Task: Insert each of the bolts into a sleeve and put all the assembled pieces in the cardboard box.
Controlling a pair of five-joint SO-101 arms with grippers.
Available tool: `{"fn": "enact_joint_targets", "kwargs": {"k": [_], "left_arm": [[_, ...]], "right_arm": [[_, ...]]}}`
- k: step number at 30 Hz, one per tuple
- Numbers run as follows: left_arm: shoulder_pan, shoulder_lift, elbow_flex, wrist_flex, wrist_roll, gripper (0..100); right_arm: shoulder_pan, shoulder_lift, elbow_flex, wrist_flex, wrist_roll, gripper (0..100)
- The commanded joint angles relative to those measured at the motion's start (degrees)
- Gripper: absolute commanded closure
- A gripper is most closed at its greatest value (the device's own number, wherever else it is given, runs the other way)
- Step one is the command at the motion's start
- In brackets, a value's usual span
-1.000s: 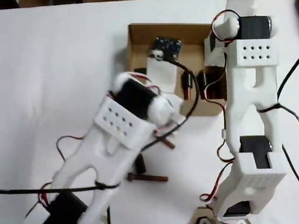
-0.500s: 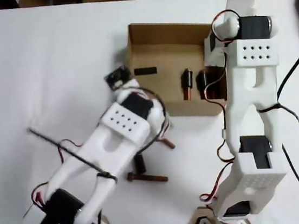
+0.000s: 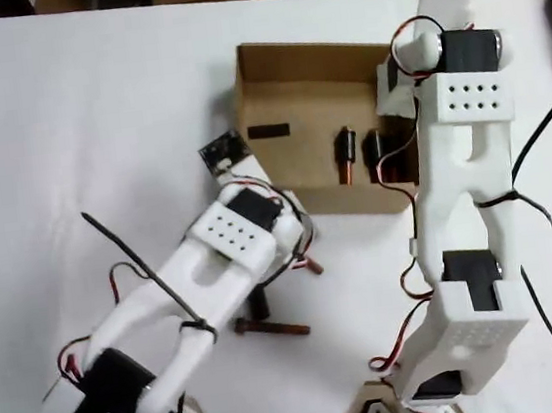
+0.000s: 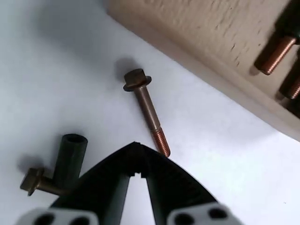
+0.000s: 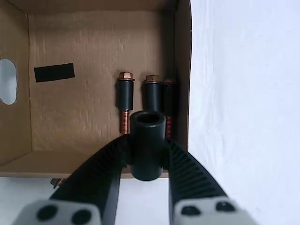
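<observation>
Your right jaws are clamped on a black sleeve, held upright close to the cardboard box. No bolt is in that sleeve. On the box floor beyond it, 3 assembled pieces lie side by side against one wall, each a bolt seated in a sleeve.

Your left jaws are together and hold nothing, low over the bench, just outside the box. A loose copper-coloured bolt lies just past their tips. A second sleeve lies to one side, with a second bolt against it.

By my count, 3 pieces are done and boxed. 2 bolts and 2 sleeves remain to be paired, then placed in the box.
</observation>
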Motion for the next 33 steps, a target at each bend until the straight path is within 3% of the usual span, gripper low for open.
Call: {"fn": "enact_joint_targets", "kwargs": {"k": [1, 5, 12, 18, 26, 33], "left_arm": [[-0.5, -0.7, -0.6, -1.1, 0.9, 98], [-0.9, 6.5, -2.1, -2.8, -0.7, 98], [-0.4, 17.1, -10.9, 1.0, -1.2, 98], [-0.4, 17.5, -17.5, 7.1, -1.4, 98], [-0.4, 17.8, -18.9, 7.4, -5.2, 98], [-0.6, 17.9, -18.5, 6.2, -4.0, 82]], "right_arm": [[0.0, -3.4, -0.3, -0.8, 0.4, 97.8], [0.0, -3.4, -0.3, -0.8, 0.4, 97.8], [0.0, -3.4, -0.3, -0.6, 0.4, 97.8], [0.0, -3.3, -0.2, -0.7, 0.4, 97.8], [0.0, -3.3, -0.2, -0.7, 0.4, 97.8], [0.0, -3.3, -0.2, -0.7, 0.4, 97.8]]}}
